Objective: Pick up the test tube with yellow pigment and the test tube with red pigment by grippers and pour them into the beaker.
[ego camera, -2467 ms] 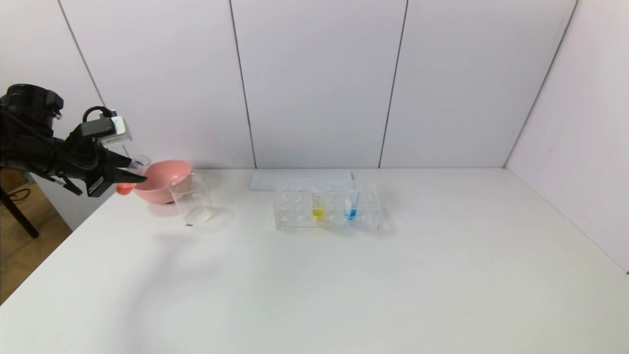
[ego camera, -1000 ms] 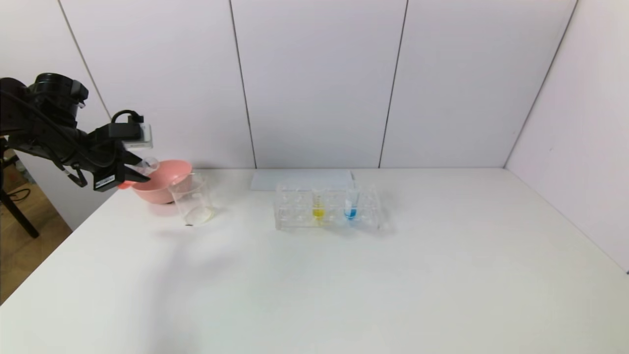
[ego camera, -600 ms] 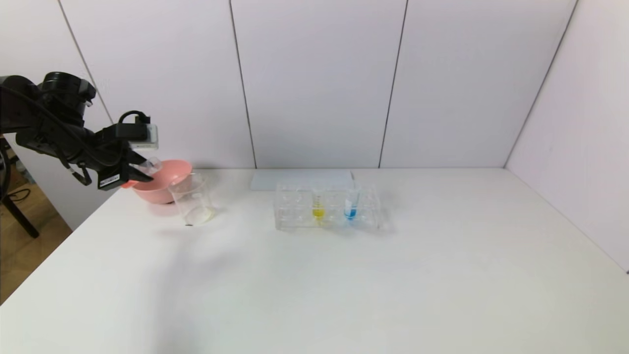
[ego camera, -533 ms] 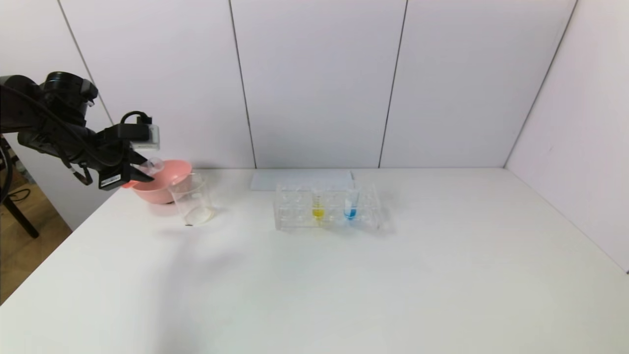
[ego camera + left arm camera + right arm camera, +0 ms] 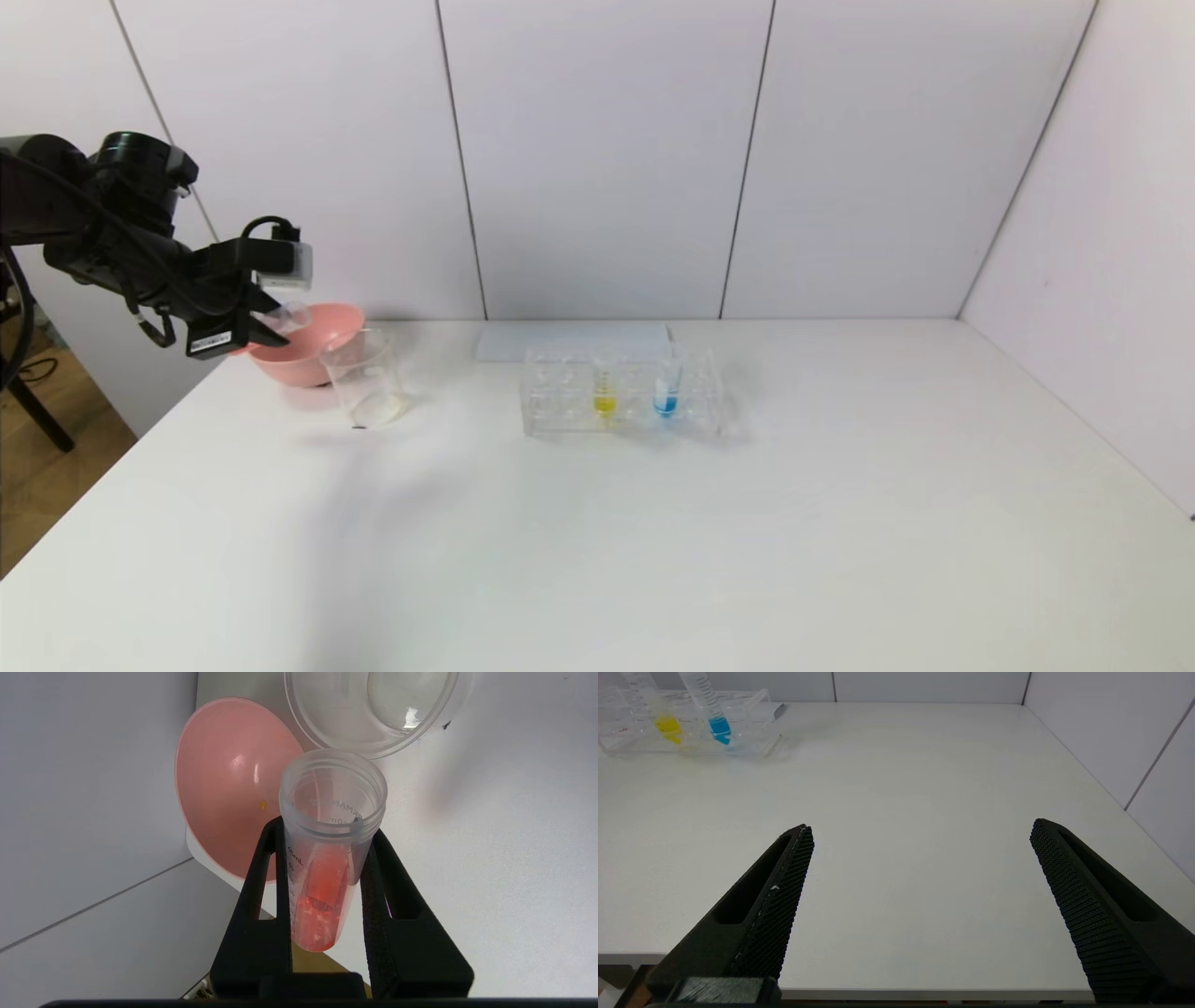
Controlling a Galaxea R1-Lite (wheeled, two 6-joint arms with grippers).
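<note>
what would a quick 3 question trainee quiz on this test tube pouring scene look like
1. True or false: the left gripper is shut on the clear test tube with red pigment.
2. Which tubes stand in the clear plastic tube rack? A) the yellow-tipped tube and the blue-tipped tube B) red and blue C) none
3. Fill in: the held tube's open mouth is near the round pink bowl and the clear glass ______.

Key: 1 true. 2 A. 3 beaker. The open right gripper is idle over the white table.
</note>
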